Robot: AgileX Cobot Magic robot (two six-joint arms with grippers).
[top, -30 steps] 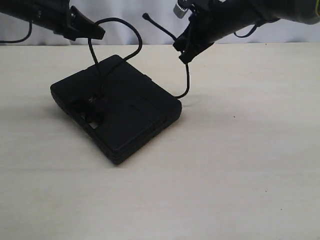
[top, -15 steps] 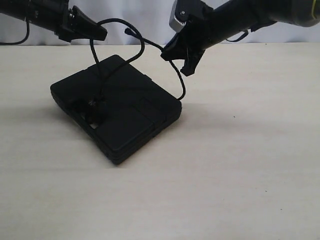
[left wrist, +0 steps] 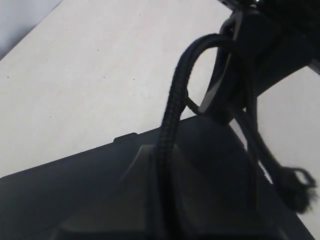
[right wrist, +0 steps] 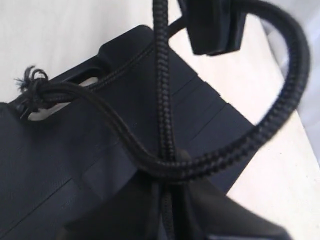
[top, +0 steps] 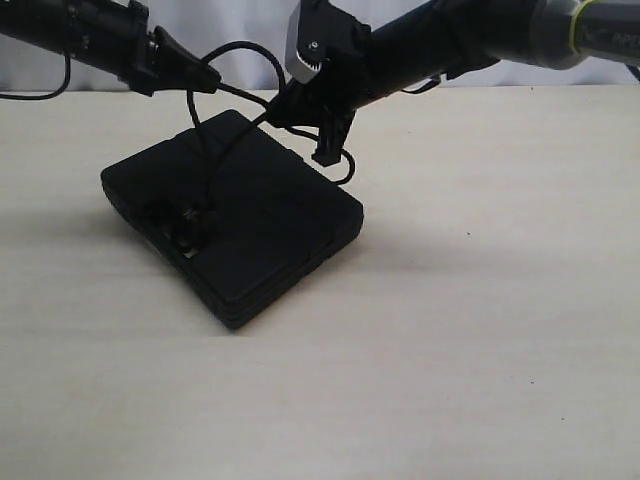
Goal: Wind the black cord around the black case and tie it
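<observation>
Lying flat on the pale bench (top: 480, 330), the black case (top: 260, 225) sits left of centre in the exterior view, with one corner toward the camera. The black cord (top: 240, 44) comes up from the case's handle slot (top: 176, 235), crosses the lid and arcs in a loop at the upper left of the frame, between the two arms. The left fingers (top: 186, 68) are pressed together on the cord at upper left, above the case's far corner. The right fingers (top: 327, 140), across the middle of the frame, pinch the cord just over the case's far edge. From this side the black strands merge with the black lid and cannot be counted.

The right wrist view fills that in: several braided strands meet where the right fingers clamp them. It also shows clearly the frayed knot (right wrist: 29, 82) beside the handle slot, with pale bench visible through the opening. The left wrist view shows one thick strand climbing out of the left fingers and bending over in front of the right arm, and the cord's free end appears there only as a blur.
</observation>
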